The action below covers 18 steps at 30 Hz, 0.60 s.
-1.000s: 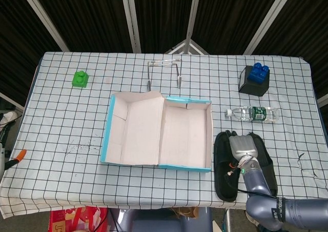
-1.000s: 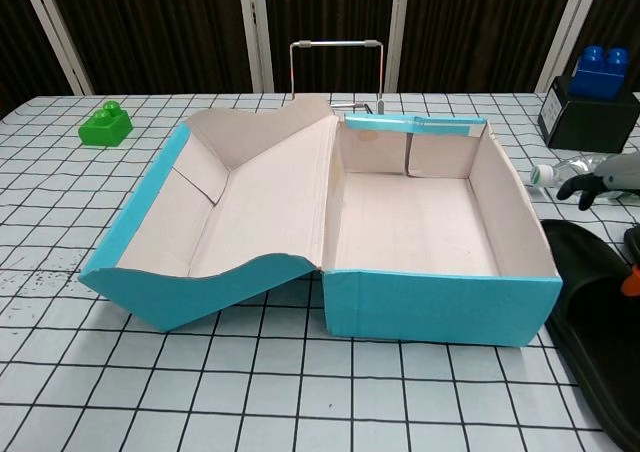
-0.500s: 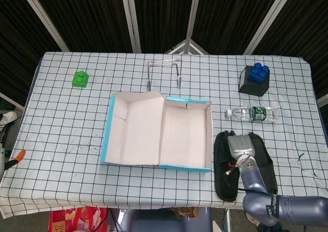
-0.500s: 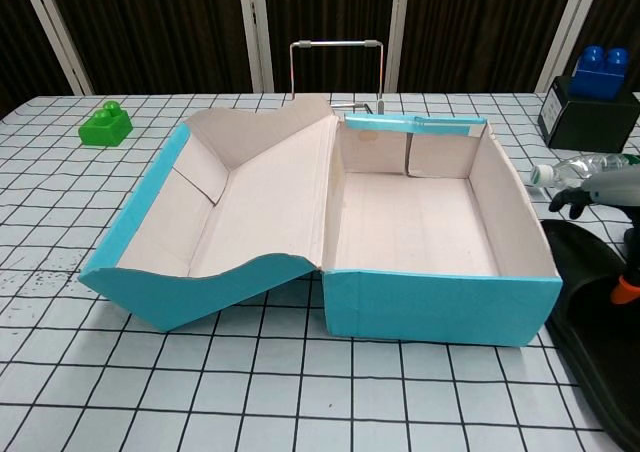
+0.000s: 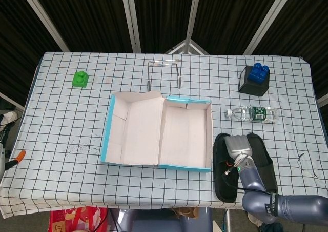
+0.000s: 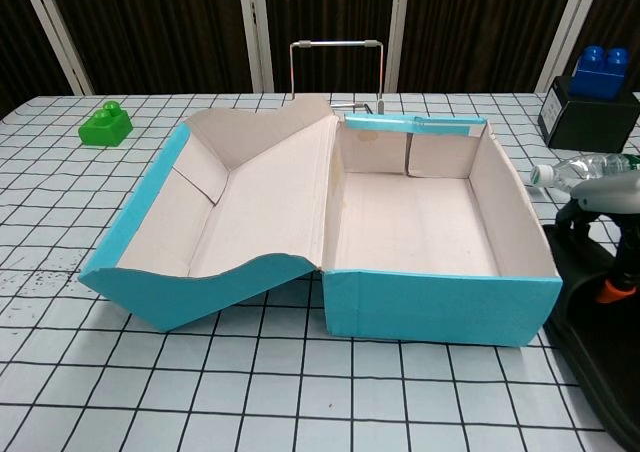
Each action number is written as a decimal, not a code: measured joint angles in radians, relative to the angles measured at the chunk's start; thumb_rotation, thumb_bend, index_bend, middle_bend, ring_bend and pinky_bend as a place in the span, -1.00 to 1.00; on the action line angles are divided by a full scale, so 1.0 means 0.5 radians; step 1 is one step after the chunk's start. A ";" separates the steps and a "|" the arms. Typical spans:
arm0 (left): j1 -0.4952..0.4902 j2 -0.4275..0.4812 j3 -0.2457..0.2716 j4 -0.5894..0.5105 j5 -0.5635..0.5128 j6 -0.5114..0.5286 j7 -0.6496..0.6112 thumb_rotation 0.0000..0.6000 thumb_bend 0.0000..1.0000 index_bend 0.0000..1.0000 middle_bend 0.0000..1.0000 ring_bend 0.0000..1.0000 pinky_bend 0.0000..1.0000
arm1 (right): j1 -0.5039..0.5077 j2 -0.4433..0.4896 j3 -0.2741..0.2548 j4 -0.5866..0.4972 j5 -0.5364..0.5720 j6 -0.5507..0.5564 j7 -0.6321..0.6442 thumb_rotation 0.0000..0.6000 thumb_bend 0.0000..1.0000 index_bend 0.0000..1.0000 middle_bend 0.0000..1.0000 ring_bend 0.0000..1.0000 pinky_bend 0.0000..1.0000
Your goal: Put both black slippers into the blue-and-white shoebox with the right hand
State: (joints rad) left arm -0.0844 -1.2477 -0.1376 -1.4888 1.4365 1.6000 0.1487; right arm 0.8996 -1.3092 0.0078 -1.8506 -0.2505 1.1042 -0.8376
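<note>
Bottle (image 5: 252, 113) label green (unreadable), beside slippers (image 5: 227, 176).

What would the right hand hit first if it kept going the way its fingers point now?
Probably the black slippers directly under it: the right hand points downward over them. Whether the fingers already touch is unclear. Past the toes, toward the table's far edge, lies the clear plastic water bottle.

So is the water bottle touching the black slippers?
Apart. The head view shows white tablecloth between the water bottle and the black slippers.
</note>
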 measured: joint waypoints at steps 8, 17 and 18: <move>-0.001 -0.001 0.005 -0.007 0.002 -0.005 0.010 1.00 -0.50 -0.63 -1.00 -1.00 -0.77 | -0.043 0.072 0.014 -0.054 -0.114 0.050 0.071 1.00 -0.28 0.10 -0.17 1.00 1.00; 0.005 0.008 0.006 -0.020 0.001 0.001 0.005 1.00 -0.50 -0.63 -1.00 -1.00 -0.77 | -0.027 0.272 0.046 -0.235 -0.110 0.090 0.050 1.00 -0.23 0.12 -0.17 1.00 1.00; 0.006 0.009 0.006 -0.021 0.002 0.001 0.004 1.00 -0.50 -0.63 -1.00 -1.00 -0.77 | -0.020 0.303 0.053 -0.262 -0.101 0.094 0.044 1.00 -0.23 0.12 -0.17 1.00 1.00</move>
State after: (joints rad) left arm -0.0816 -1.2434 -0.1343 -1.4995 1.4373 1.6006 0.1508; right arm 0.8895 -1.1576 0.0344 -1.9815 -0.3011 1.1514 -0.8156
